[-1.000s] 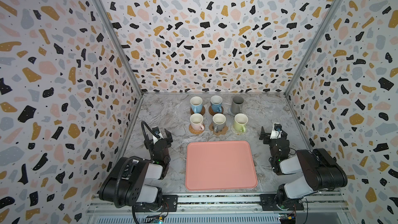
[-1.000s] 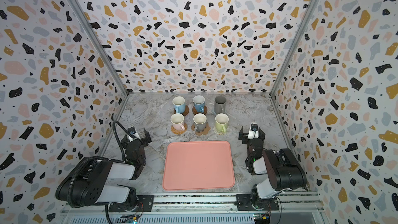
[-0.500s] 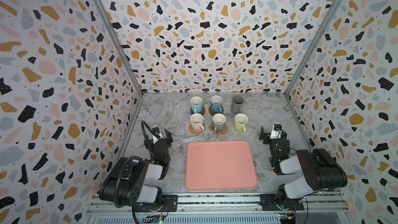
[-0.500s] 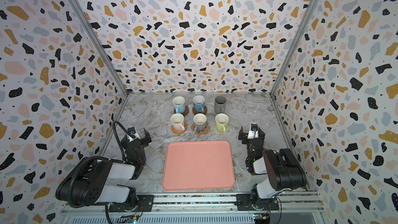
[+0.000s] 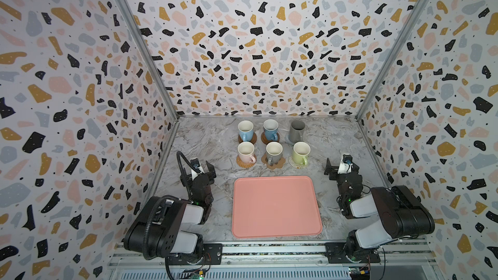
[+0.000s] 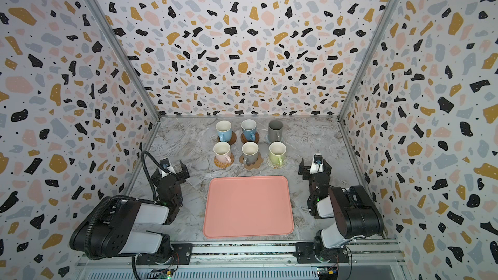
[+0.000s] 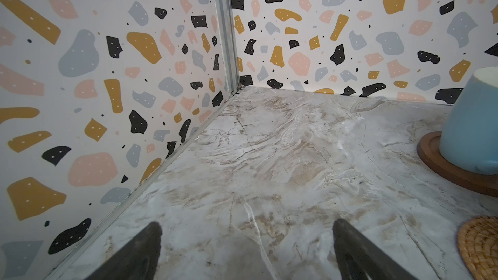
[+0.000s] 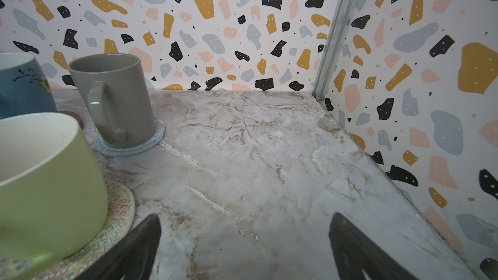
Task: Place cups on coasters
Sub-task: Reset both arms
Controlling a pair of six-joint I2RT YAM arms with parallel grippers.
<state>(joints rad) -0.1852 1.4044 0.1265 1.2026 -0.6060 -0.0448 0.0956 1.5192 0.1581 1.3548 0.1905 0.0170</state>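
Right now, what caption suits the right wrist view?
Open right gripper near a green mug on a patterned coaster and a grey mug on a blue woven coaster.

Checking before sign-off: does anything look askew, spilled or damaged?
Nothing stands out. All six cups stand upright, one per coaster, nothing visibly spilled. The tray lies flat. The left end effector and right end effector are open, touching nothing.

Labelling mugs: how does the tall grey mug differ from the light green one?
The tall grey mug is straight-sided and grey inside; the light green mug is shorter, rounder and pale inside. The grey mug sits on a grey-blue woven coaster, the green on a whitish zigzag coaster. Both stand upright.
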